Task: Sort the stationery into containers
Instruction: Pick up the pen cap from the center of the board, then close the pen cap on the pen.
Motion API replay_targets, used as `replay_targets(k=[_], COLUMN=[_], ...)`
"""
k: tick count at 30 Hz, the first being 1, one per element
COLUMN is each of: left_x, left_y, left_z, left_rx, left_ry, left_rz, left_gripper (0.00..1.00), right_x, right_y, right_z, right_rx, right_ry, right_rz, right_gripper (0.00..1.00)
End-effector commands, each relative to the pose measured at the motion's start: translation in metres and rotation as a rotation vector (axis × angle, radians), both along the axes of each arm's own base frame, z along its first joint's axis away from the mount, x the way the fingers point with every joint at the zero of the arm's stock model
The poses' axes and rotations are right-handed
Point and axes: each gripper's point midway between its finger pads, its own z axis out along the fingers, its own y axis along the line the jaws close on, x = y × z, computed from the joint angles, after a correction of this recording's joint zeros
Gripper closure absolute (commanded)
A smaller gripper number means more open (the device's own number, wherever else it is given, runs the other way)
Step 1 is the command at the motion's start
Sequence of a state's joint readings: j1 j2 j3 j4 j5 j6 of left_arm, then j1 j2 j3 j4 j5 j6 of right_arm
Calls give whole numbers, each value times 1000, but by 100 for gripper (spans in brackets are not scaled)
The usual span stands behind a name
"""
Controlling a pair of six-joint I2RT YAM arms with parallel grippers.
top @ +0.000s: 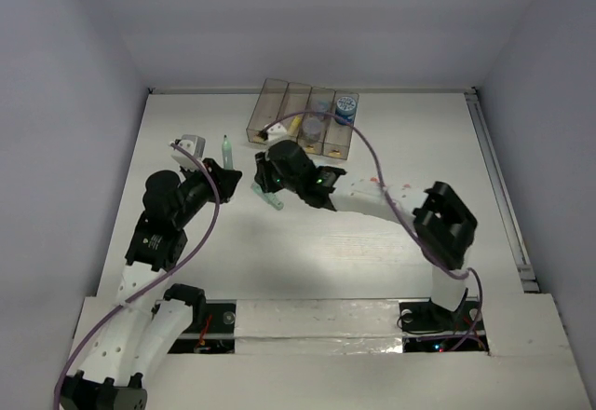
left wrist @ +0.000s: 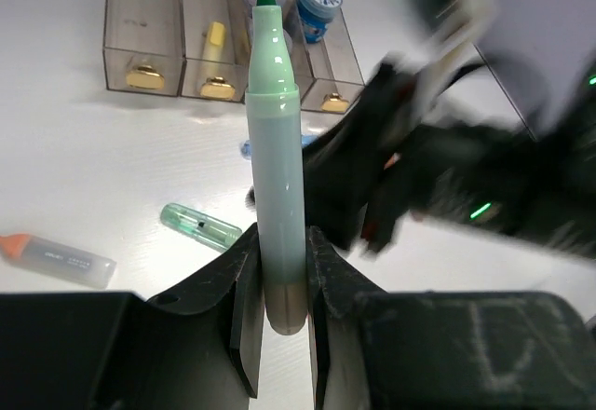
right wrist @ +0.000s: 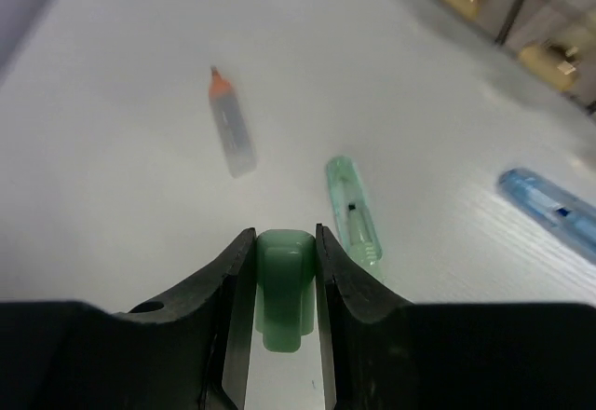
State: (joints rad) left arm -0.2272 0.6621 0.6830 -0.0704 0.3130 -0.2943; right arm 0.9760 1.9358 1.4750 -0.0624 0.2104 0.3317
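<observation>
Left wrist view: left gripper (left wrist: pixel 281 242) clamped on the lower barrel of a green marker (left wrist: pixel 276 149), which stands upright with its tip bare, on the near side of the bins (left wrist: pixel 140 28).
Right gripper (right wrist: pixel 284 252): pinching a green cap (right wrist: pixel 284 289), just right of the marker.
Loose on the table (right wrist: pixel 112 196): orange marker (right wrist: pixel 230 126), green stick (right wrist: pixel 354 210), blue stick (right wrist: pixel 549 210).
Handling, as judged: line the cap squarely over the tip and push along the barrel. A skewed push would likely tilt the marker.

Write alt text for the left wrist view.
The left pincer grips an uncapped green marker by its base, tip pointing toward a row of brown bins. On the white table lie a pale green stick and an orange-tipped marker; the right arm is blurred at right.
</observation>
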Motion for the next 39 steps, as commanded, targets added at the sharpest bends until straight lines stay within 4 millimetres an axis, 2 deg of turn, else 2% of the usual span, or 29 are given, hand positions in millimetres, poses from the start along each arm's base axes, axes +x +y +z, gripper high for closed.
replay_targets(k=[1,2,4,5,6,8,9,13,20,24,28,31,39], left_x=[4,3,4,3,4,5,6,8,9,8,8,9,9], left_y=[-5,-8,-13,-16,-17,-18,-18,-18,-19,-20,-21,-18,-18], left_z=[27,23,19,21,21,17,16,14,11,10,10,13,13], left_rx=[-35,-35,-37,-43,-44,-41,-38,-30,-27,-27,-27,-24,-23], left_ry=[-72,-59,-41,-50,-50,-34,-31,-22,-11,-8,-8,-21,-20], left_rz=[-35,-52,-76,-96,-102,-107,-109,-108,-114,-122,-128,-112,-112], left_gripper=[100,100,100,100,100,100,100,100,100,100,100,100,100], right_x=[36,34,37,38,38,38,38,40,31,32,24,17,14], right_y=[-32,-35,-46,-46,-45,-42,-39,-29,0,9,23,33,40], right_z=[107,116,152,163,183,203,219,242,263,262,264,257,250], right_rx=[306,327,392,412,453,502,543,650,767,788,803,794,783], right_ry=[-134,-145,-205,-224,-254,-271,-290,-282,-231,-208,-200,-188,-176], right_rz=[-134,-137,-159,-160,-157,-143,-138,-128,-12,9,41,62,71], right_gripper=[91,91,91,91,91,91,91,91,91,91,91,91,91])
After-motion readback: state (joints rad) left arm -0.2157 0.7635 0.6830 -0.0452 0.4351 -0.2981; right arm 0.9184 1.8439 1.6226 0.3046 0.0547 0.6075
